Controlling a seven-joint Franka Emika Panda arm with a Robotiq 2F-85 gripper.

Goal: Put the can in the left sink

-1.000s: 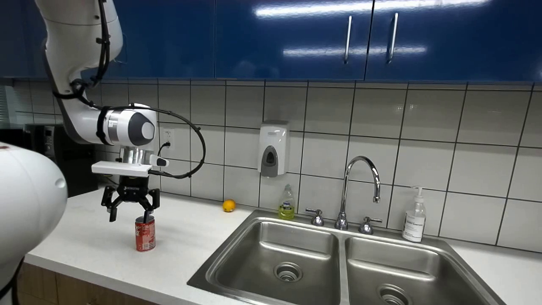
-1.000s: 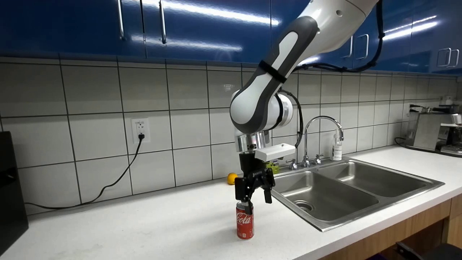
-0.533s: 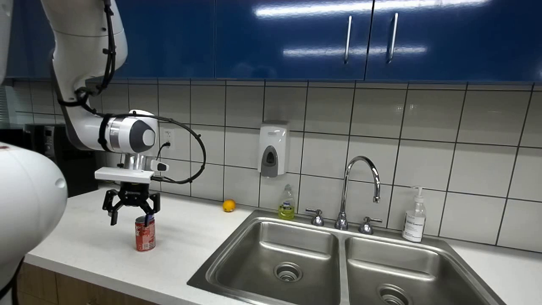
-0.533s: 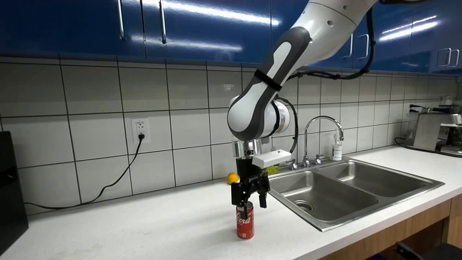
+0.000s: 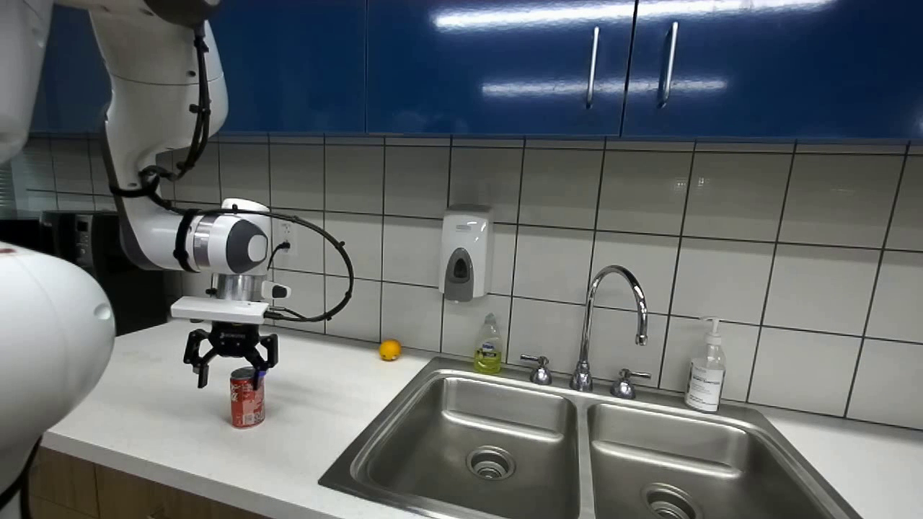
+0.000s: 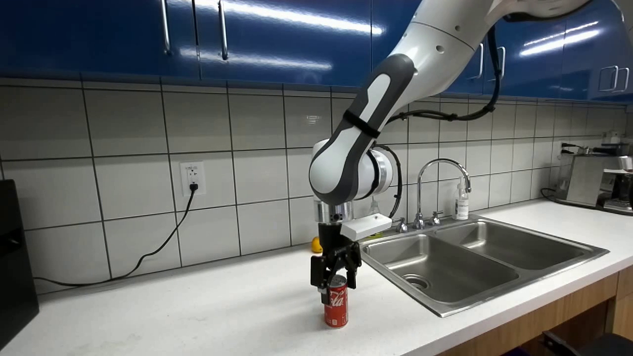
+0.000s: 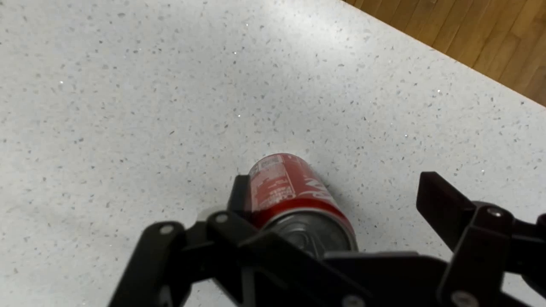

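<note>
Only the wrist view looks down on the can (image 7: 298, 198) from well above.

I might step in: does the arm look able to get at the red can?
Likely yes: the end effector is open, the red can shows between its fingers in the wrist view, closer to one, and nothing else crowds it.

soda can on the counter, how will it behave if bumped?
The can stands upright and is taller than wide, so a high bump could tip it. Once down, its round side would likely let it roll. That smooth-looking surface may be slippery.
</note>
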